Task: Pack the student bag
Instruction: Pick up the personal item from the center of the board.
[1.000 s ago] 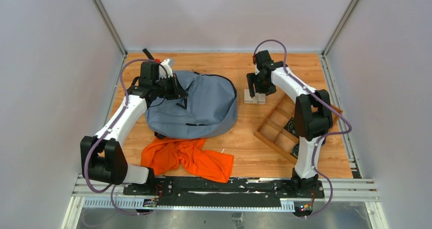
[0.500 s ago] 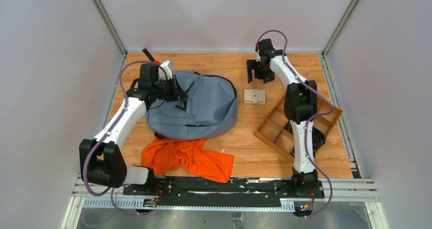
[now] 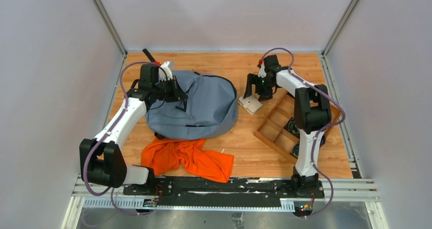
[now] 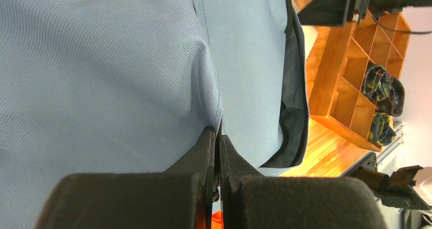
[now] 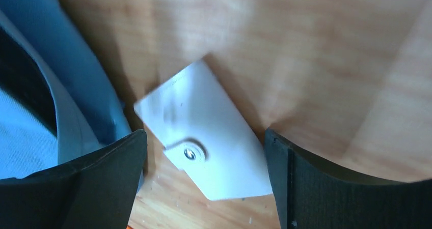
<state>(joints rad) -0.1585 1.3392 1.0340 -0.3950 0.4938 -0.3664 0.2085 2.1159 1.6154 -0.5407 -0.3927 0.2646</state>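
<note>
The student bag (image 3: 204, 104), a grey-blue backpack, lies at the middle left of the table. My left gripper (image 3: 178, 93) is over the bag's left part. In the left wrist view the gripper (image 4: 217, 133) is shut on a pinched fold of the bag (image 4: 102, 61). A small white flat case with a snap (image 3: 250, 105) lies diagonally on the wood just right of the bag. My right gripper (image 3: 254, 89) is over it. In the right wrist view the gripper (image 5: 204, 136) is open, with the case (image 5: 209, 147) between the fingers and touched by the right one, and the bag's edge (image 5: 30, 112) at left.
An orange cloth (image 3: 188, 158) lies crumpled in front of the bag. A wooden compartment tray (image 3: 279, 127) sits at the right under the right arm. In the left wrist view the tray (image 4: 356, 66) holds camouflage-patterned items (image 4: 381, 86). Grey walls enclose the table.
My right gripper rose off the white case toward the back, then came down over it again. The case now lies turned and closer to the bag. The left gripper barely moved.
</note>
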